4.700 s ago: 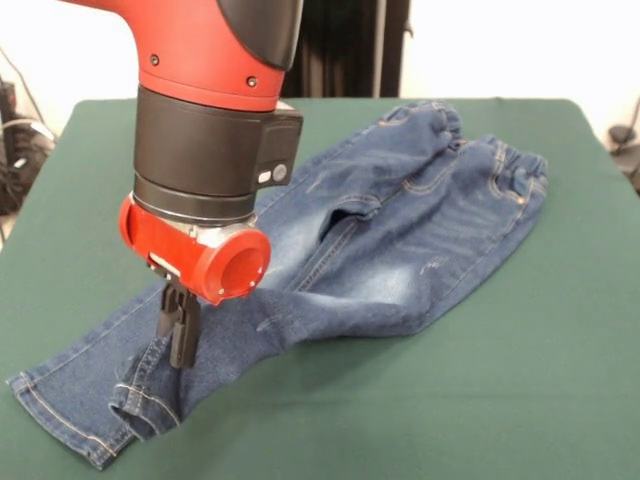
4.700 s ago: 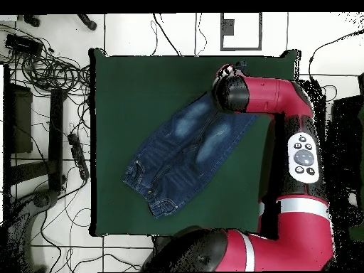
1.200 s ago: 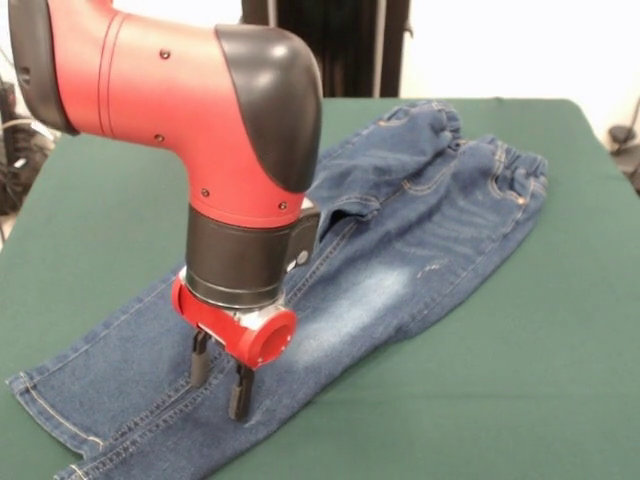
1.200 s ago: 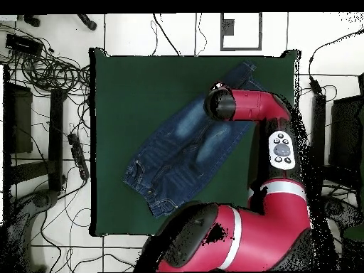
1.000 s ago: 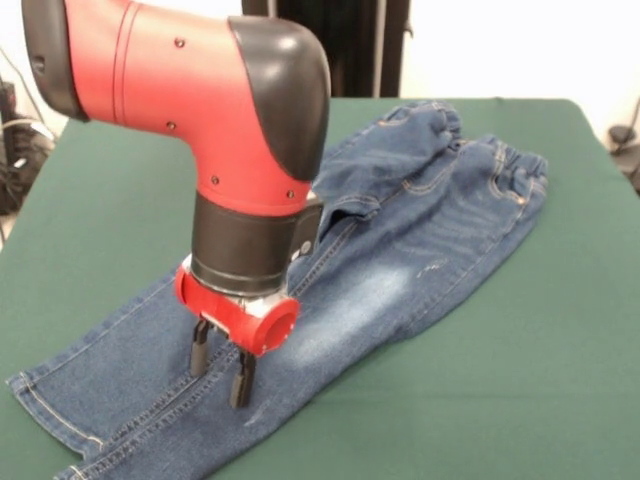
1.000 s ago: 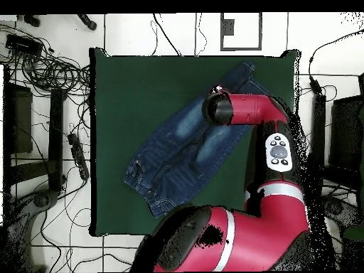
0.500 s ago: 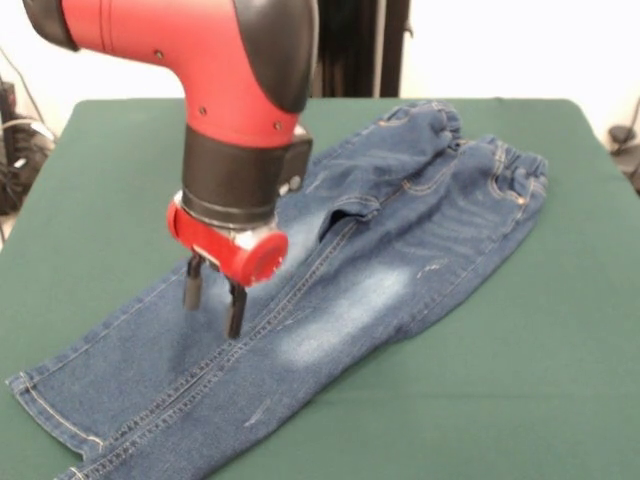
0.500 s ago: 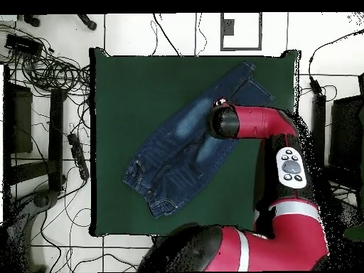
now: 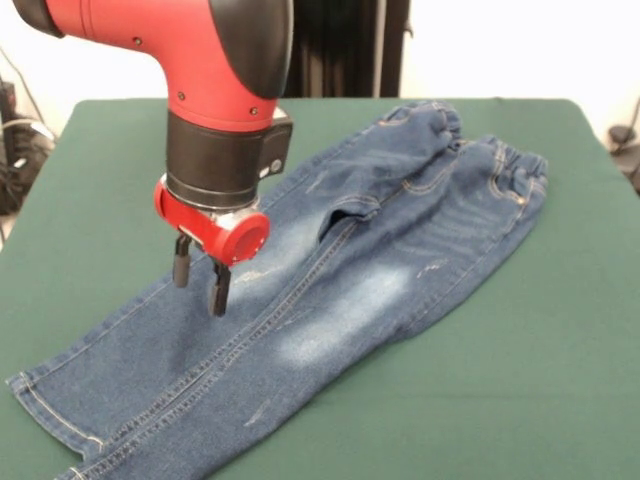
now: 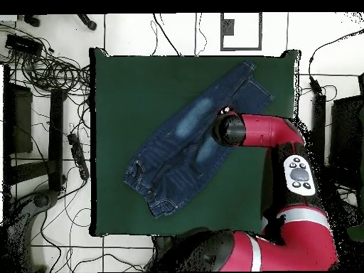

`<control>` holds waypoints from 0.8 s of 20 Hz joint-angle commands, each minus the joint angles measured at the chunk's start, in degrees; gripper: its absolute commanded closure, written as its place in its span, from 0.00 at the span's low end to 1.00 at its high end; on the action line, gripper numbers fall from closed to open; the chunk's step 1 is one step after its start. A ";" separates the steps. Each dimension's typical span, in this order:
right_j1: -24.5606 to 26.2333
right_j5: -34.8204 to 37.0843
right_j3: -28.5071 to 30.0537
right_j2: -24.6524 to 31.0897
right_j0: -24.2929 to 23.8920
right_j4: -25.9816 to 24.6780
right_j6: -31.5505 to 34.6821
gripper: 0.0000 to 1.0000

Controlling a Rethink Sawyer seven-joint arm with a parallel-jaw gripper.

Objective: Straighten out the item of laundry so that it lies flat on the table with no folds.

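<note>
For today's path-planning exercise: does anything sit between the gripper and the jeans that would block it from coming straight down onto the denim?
Nothing visible does. The gripper hangs open directly over a leg of the jeans, with only air beneath it, and the green table carries nothing besides the jeans.

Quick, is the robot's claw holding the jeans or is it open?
Gripper: open, holding nothing, its fingers apart above the jeans.
</note>
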 commanded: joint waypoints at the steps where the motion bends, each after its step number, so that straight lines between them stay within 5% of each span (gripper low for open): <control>1: 2.91 -1.73 6.57 3.95 2.57 -0.10 0.28 0.00; 16: 6.83 -9.53 5.42 1.25 3.02 -1.55 2.52 0.00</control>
